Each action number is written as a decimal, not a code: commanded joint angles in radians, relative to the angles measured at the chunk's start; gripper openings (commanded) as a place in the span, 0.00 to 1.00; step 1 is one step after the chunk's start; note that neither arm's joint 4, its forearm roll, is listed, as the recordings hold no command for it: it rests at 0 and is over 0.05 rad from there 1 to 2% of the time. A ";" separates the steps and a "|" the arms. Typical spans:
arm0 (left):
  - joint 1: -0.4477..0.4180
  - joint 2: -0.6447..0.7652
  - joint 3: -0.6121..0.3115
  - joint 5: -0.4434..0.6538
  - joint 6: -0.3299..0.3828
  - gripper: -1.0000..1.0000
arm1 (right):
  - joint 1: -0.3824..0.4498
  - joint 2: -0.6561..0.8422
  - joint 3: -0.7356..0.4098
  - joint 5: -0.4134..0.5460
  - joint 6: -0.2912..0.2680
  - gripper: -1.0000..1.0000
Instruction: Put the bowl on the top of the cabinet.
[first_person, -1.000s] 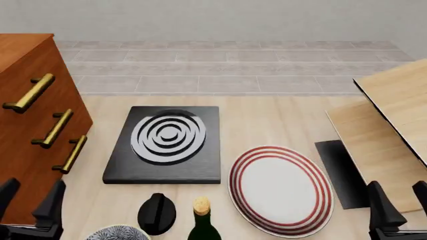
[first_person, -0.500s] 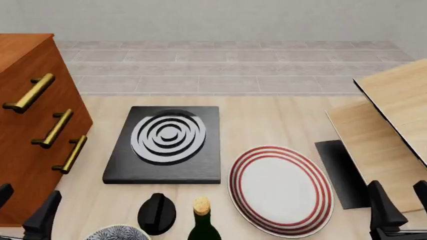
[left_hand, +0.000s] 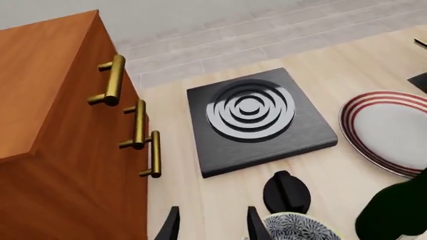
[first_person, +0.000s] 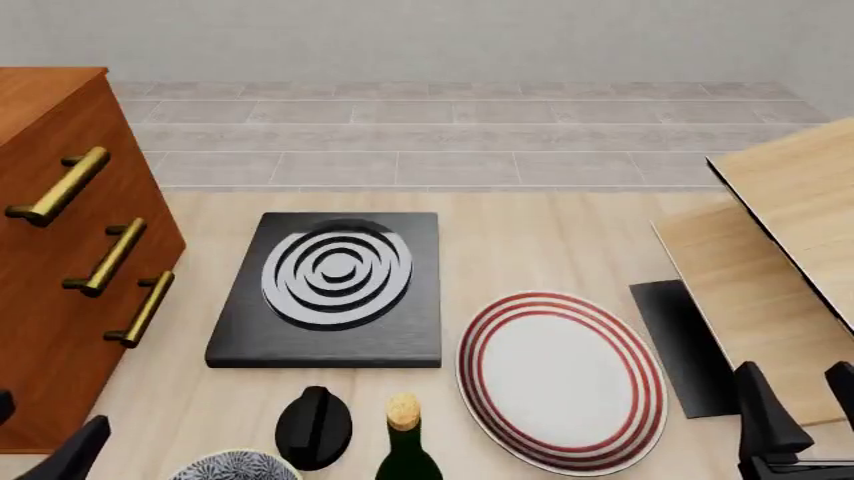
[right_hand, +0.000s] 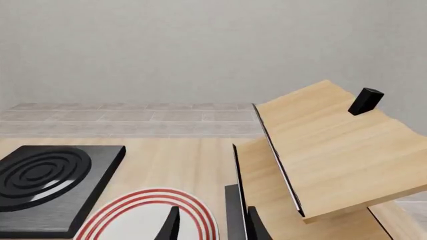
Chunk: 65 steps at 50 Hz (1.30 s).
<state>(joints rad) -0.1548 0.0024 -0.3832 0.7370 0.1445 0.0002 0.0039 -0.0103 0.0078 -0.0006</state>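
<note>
Bowl (first_person: 236, 466) sits on the worktop (first_person: 534, 240) at the near edge, left of centre, just left of a black knob-shaped object (first_person: 314, 427) and a dark bottle (first_person: 404, 445), with the cabinet (first_person: 60, 250) standing at the far left, top bare. Left end effector (left_hand: 208, 225) hovers just beside the bowl's left side, fingers apart, holding nothing; right end effector (right_hand: 210, 225) hangs at near right to the right of the red-ringed plate (first_person: 561, 380), fingers also apart and empty. Black burner slab (first_person: 334, 290) lies beyond the bowl, pale boards (first_person: 774, 260) at right.
</note>
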 joint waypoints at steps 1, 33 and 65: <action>-0.028 -0.001 -0.050 0.104 0.008 1.00 | 0.000 0.000 0.001 -0.001 0.000 1.00; -0.110 0.058 -0.083 0.230 -0.043 1.00 | 0.000 0.000 0.001 -0.001 0.000 1.00; -0.288 0.125 -0.086 0.311 -0.105 1.00 | 0.000 0.000 0.001 -0.001 0.000 1.00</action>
<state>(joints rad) -0.3958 0.1101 -0.4766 1.0297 0.0529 0.0002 0.0041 -0.0094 0.0066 -0.0006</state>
